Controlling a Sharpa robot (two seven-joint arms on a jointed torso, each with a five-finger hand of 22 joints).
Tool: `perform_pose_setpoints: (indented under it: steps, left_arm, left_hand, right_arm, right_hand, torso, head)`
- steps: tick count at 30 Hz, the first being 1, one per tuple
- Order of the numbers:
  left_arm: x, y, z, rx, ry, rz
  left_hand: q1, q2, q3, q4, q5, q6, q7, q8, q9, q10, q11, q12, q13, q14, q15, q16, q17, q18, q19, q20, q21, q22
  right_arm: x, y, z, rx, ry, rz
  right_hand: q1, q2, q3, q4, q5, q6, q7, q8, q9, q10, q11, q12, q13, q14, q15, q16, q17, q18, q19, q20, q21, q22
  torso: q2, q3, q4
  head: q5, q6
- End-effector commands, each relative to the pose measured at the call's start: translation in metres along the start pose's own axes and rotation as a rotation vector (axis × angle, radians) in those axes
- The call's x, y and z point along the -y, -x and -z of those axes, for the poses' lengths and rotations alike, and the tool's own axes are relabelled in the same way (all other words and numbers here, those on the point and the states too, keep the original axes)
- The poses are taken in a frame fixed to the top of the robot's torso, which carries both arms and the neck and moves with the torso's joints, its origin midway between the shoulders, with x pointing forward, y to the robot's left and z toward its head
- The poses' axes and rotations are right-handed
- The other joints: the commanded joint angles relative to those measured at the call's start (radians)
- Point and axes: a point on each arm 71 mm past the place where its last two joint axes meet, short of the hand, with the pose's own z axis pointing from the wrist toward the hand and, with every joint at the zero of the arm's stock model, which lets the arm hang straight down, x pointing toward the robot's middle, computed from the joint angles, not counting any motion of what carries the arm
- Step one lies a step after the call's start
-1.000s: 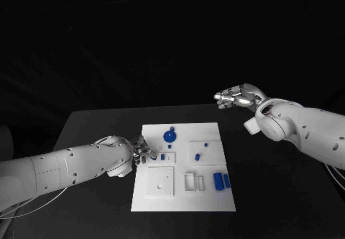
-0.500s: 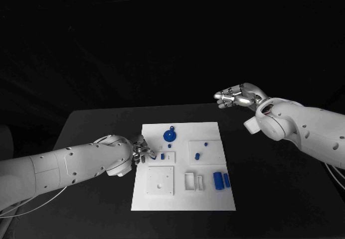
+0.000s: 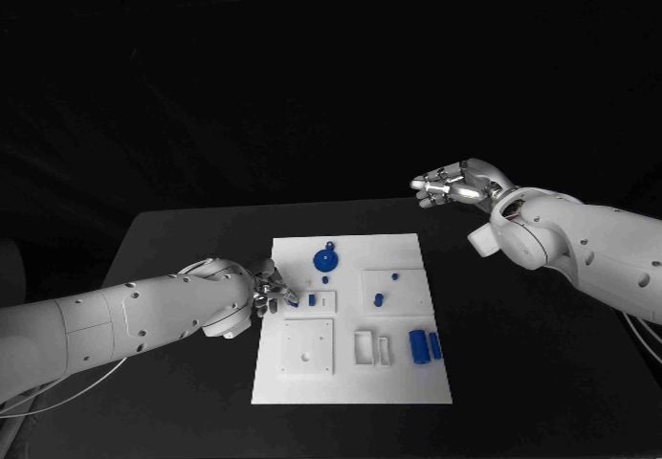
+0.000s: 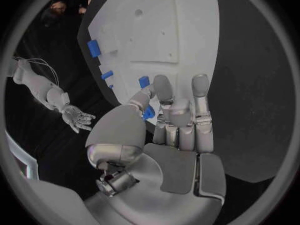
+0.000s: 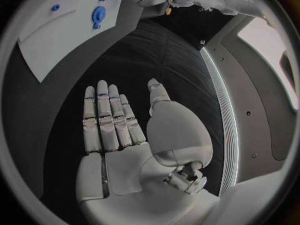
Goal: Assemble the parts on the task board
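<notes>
Head view: task board (image 3: 403,251) lies mid-table with at least eight blue parts on it that can be counted, one a round disc (image 3: 325,260). Left hand (image 3: 272,290) sits at the board's left edge, pinching a small blue part (image 3: 293,301). Right hand (image 3: 456,184) is raised beyond the board's far right corner

Left wrist view: thumb and finger pinch the blue part (image 4: 148,113); at least four more lie on the board

Right wrist view: right hand spread flat, holding nothing

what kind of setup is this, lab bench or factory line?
Most likely a lab or demo test bench, not a production line. A lone white task board with small blue parts sits on a black table against a dark backdrop, between the left hand and right hand.
</notes>
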Motion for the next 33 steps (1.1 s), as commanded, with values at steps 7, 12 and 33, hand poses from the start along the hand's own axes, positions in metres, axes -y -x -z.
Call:
perform_pose_setpoints:
  steps: [7,12,33]
  left_arm:
    - [-0.0033,-0.0087,-0.0001,-0.064,0.023,-0.030]
    - [-0.0031,-0.0088,-0.0001,-0.064,0.024,-0.031]
    - [-0.0013,-0.0043,-0.0016,-0.003,0.012,-0.014]
  left_hand:
    - [0.016,-0.001,-0.013,0.019,-0.044,0.243,-0.096,0.007,0.008,0.013,-0.041,0.014,0.005,0.002,-0.004,0.011,0.011,-0.001,-0.004,-0.001,-0.001,0.019]
    - [0.023,0.006,-0.009,0.018,-0.039,0.243,-0.095,0.007,0.009,0.013,-0.041,0.015,0.005,0.003,-0.004,0.012,0.012,0.000,-0.004,-0.001,0.000,0.019]
    - [0.035,0.018,0.015,-0.005,-0.012,0.242,-0.094,0.007,0.010,0.013,-0.042,0.014,0.005,0.002,-0.004,0.012,0.012,0.004,-0.004,0.000,0.004,0.020]
  right_arm:
    - [-0.0009,-0.0018,0.0000,-0.016,0.008,-0.003]
    - [-0.0009,-0.0017,0.0000,-0.016,0.008,-0.003]
    - [-0.0006,-0.0017,-0.0003,-0.015,0.009,-0.003]
  right_hand:
    - [-0.003,0.003,-0.001,0.005,0.006,-0.003,0.003,-0.001,-0.001,-0.009,-0.001,-0.003,-0.001,-0.008,-0.002,-0.005,-0.001,-0.007,-0.009,0.001,0.000,-0.002]
    - [-0.002,0.005,0.000,0.005,0.007,-0.003,0.002,-0.001,-0.001,-0.009,-0.001,-0.003,-0.001,-0.008,-0.001,-0.005,-0.001,-0.008,-0.009,0.001,-0.001,-0.002]
    - [-0.002,0.005,0.000,0.005,0.007,-0.003,0.002,-0.001,-0.001,-0.009,-0.001,-0.003,-0.001,-0.008,-0.001,-0.005,-0.001,-0.008,-0.009,0.001,-0.001,-0.002]
  torso:
    - [-0.001,0.0000,0.0008]
    - [0.000,0.0000,-0.0004]
    - [0.000,-0.0003,0.0000]
  head:
    - [0.000,-0.002]
    - [0.000,0.000]
    - [-0.001,0.002]
